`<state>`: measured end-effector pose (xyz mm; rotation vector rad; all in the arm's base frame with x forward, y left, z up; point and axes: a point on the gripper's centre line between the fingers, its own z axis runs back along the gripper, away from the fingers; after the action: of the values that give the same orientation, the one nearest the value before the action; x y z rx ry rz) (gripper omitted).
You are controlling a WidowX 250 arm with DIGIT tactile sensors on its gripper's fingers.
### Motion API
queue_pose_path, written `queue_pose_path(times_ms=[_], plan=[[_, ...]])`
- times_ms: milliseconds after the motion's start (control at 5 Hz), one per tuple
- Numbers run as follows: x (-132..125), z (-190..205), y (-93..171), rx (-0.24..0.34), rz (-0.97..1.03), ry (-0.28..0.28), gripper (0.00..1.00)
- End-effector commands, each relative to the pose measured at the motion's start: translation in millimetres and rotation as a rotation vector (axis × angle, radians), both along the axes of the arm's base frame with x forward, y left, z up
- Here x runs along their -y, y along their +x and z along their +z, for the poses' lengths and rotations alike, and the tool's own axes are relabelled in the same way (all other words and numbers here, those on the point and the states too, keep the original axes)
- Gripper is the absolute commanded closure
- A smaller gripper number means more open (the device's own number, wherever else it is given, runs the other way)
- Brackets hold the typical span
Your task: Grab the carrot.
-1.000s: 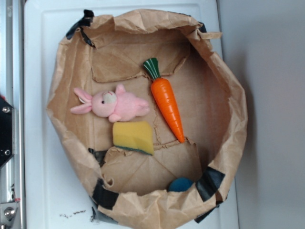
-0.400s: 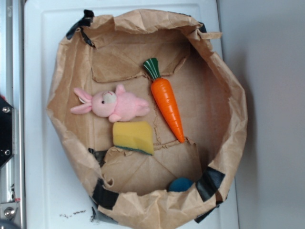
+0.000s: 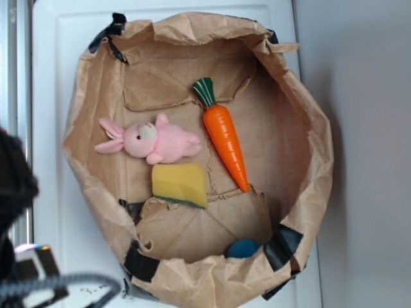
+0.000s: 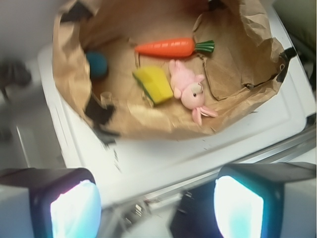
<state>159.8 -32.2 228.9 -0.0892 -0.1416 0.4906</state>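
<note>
In the wrist view the hand (image 4: 156, 208) fills the bottom edge, its two fingers (image 4: 52, 206) spread wide apart with nothing between them, hanging over the white bench (image 4: 163, 156) outside the paper bag (image 4: 67, 64). Beyond the bag's crumpled near wall lie a pink bunny (image 4: 187, 89) and, just beside it, a yellow sponge (image 4: 153, 85). A blue ball (image 4: 97, 63) sits near the bag's left wall. Farthest in, the carrot (image 4: 171, 47) lies flat on the bag floor, green top pointing right, close behind the bunny and sponge. In the exterior view the carrot (image 3: 225, 135) lies right of the bunny (image 3: 151, 140), tip near the sponge (image 3: 180, 184).
</note>
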Motion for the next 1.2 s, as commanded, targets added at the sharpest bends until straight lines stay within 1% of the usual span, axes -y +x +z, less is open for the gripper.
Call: queue_pose_path(times_ms=[0,400,600,800,1000], plan=[[-19,-6,20,0.103,0.173,-0.053,0.00],[-19,-6,20,0.103,0.173,-0.053,0.00],[-29,-30,53,0.031,0.253,-0.014,0.00],[-34,-65,92,0.014,0.380,0.079,0.00],[-40,-86,111,0.017,0.447,0.096,0.00]])
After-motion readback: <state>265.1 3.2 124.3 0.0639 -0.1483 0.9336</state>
